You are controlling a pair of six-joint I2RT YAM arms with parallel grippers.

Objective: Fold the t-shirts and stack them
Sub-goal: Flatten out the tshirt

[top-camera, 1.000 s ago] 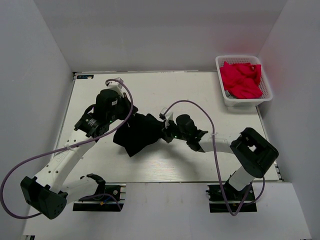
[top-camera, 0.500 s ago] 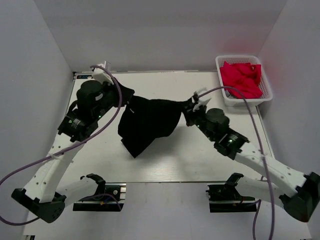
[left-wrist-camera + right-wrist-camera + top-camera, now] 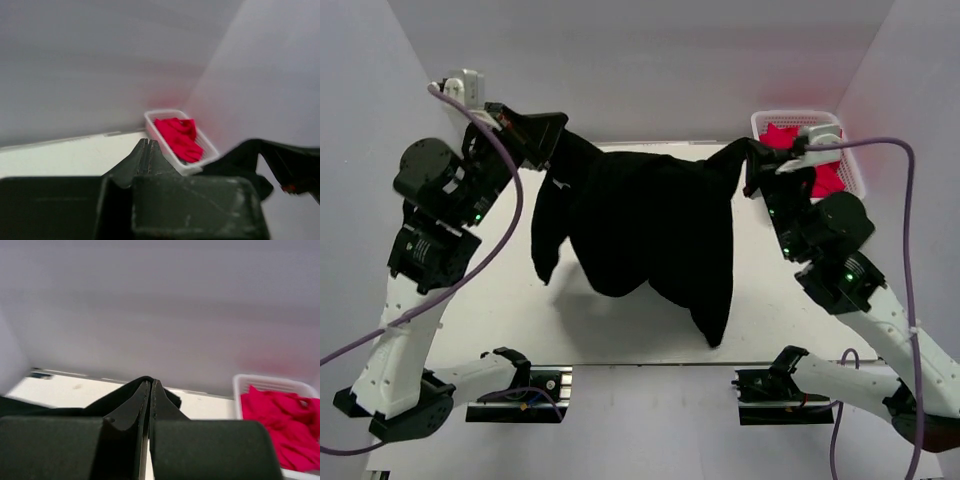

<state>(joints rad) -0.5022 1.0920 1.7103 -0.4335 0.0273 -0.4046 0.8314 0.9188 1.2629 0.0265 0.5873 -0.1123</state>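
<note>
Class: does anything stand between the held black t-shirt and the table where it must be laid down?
Nothing visible does. The black t-shirt hangs between the left gripper and right gripper; the table around it looks bare. The white basket sits aside, far right.

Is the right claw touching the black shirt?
Touching. The top view shows the right claw shut on a corner of the black shirt, which hangs from it.
</note>
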